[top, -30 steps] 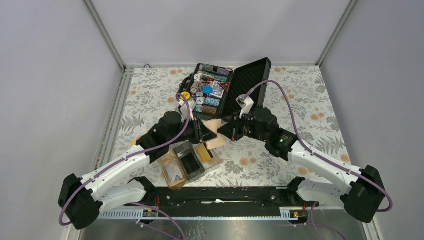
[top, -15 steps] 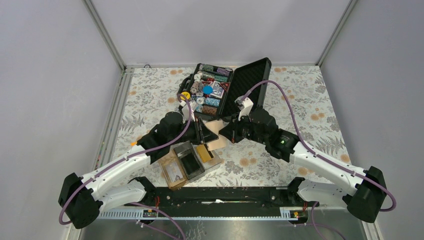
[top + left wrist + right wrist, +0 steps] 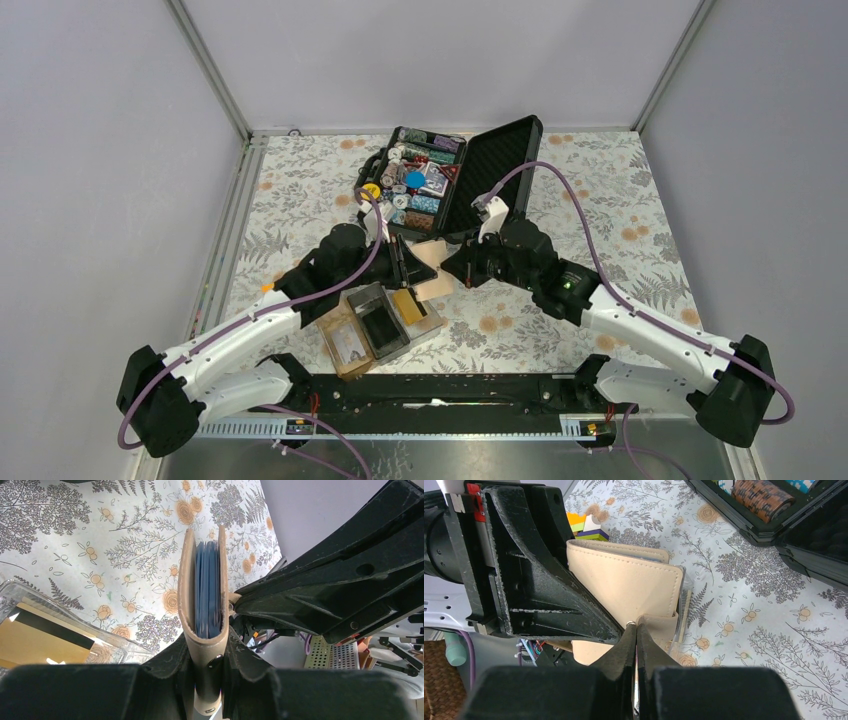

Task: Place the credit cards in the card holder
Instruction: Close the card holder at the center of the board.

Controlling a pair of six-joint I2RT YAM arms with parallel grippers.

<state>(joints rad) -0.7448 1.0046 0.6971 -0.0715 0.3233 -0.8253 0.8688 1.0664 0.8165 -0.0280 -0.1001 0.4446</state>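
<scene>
Grey walls close in a table (image 3: 600,200) spread with a leaf-and-flower cloth. An open black chip case (image 3: 450,175) lies at the far middle, its tray full of coloured chips. The card holder (image 3: 352,350) sits toward the near edge, a little left of centre, angled, with three compartments side by side. One gold credit card (image 3: 408,305) with a black stripe lies in its right-hand compartment; in the left wrist view that card (image 3: 40,640) shows through the clear wall (image 3: 100,642). The left gripper (image 3: 405,262) is just beyond the holder's far right corner, clamped on a beige wallet (image 3: 186,590) that it grips by the spine. The wallet's mouth faces the wrist camera and a stack of blue card edges (image 3: 207,585) shows inside. The right gripper (image 3: 450,265) meets it from the right with its jaws fully closed. In its own view its tips (image 3: 636,630) press against a beige flap of the wallet (image 3: 634,580) beside a small metal snap — whether they pinch that flap or only touch it I cannot tell.
</scene>
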